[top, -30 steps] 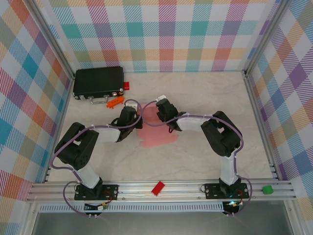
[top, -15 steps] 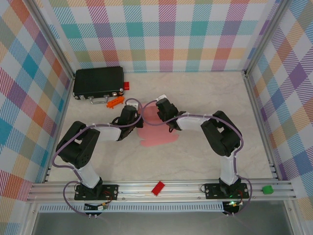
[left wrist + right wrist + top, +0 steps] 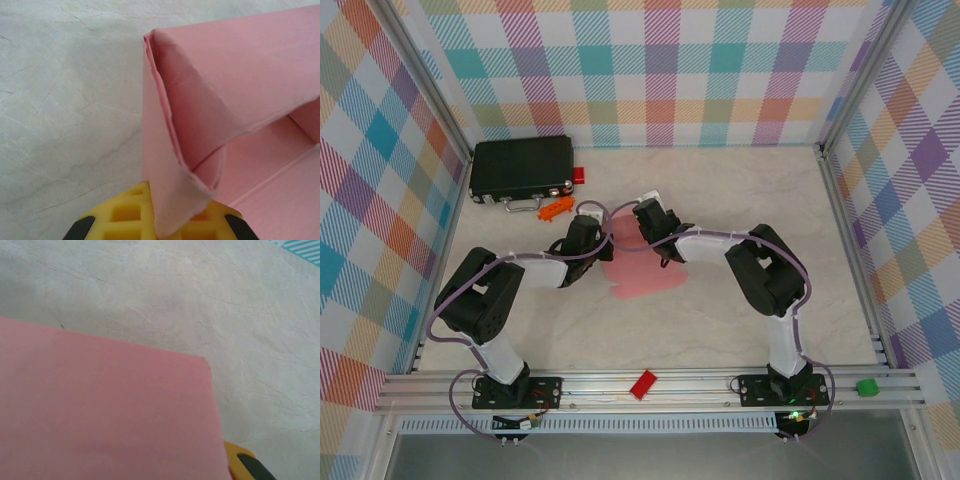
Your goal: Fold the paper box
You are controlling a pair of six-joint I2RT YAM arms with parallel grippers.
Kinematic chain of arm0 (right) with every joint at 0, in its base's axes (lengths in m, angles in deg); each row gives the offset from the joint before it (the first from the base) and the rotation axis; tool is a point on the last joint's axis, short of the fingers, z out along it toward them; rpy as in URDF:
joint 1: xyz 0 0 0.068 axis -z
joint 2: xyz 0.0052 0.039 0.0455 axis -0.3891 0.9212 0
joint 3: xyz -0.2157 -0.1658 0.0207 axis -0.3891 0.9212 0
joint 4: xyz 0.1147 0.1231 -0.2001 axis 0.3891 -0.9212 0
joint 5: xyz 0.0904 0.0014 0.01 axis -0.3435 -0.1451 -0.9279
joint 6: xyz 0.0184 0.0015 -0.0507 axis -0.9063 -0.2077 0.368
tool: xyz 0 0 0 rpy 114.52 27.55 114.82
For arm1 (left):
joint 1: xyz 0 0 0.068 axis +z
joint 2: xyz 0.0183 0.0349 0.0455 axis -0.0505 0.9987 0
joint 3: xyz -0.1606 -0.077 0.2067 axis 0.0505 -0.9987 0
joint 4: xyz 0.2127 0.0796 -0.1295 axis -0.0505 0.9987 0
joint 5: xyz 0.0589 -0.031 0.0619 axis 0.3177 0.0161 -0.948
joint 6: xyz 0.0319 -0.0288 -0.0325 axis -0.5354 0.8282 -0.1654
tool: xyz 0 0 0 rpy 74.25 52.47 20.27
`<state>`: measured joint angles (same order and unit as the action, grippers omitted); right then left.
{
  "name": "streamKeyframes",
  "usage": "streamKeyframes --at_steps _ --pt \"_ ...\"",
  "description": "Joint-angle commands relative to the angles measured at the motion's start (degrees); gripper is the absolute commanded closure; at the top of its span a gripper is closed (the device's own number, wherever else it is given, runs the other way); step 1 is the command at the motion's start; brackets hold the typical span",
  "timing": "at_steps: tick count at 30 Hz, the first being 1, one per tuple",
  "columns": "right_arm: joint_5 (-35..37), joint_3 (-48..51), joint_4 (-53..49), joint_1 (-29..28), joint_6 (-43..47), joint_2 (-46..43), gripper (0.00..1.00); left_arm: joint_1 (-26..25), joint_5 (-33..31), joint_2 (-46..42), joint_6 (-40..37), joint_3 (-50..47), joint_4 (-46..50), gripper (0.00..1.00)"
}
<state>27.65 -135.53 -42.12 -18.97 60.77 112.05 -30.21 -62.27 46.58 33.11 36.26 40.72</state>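
Two grippers work the paper box (image 3: 645,275) at the middle of the table (image 3: 750,310). The left gripper (image 3: 160,222) pinches a raised corner; of the right gripper (image 3: 642,222) we cannot tell. We judge walls forming; next, a square tuck.

Plaid walls (image 3: 650,70), pale marbled tabletop (image 3: 740,320)

Pale-pink paper box (image 3: 645,278), seemingly half-folded, flap upright, on table (image 3: 740,330)
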Motion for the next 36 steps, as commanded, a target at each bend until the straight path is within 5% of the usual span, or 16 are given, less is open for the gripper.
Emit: streamKeyframes --at_steps 1,13,36 --pt "3.30 -0.68 -4.73 0.15 -1.52 2.09 0.84 -1.17 2.80 1.20 0.11 1.25 2.68 0.96" --pt "0.51 2.17 -1.13 0.03 0.34 0.43 0.80 -1.44 2.40 1.66 0.07 1.95 3.23 0.96" --pt "-6.68 11.05 3.38 0.04 2.83 -8.87 0.39 -1.52 1.36 1.45 -0.19 2.26 4.29 0.96"
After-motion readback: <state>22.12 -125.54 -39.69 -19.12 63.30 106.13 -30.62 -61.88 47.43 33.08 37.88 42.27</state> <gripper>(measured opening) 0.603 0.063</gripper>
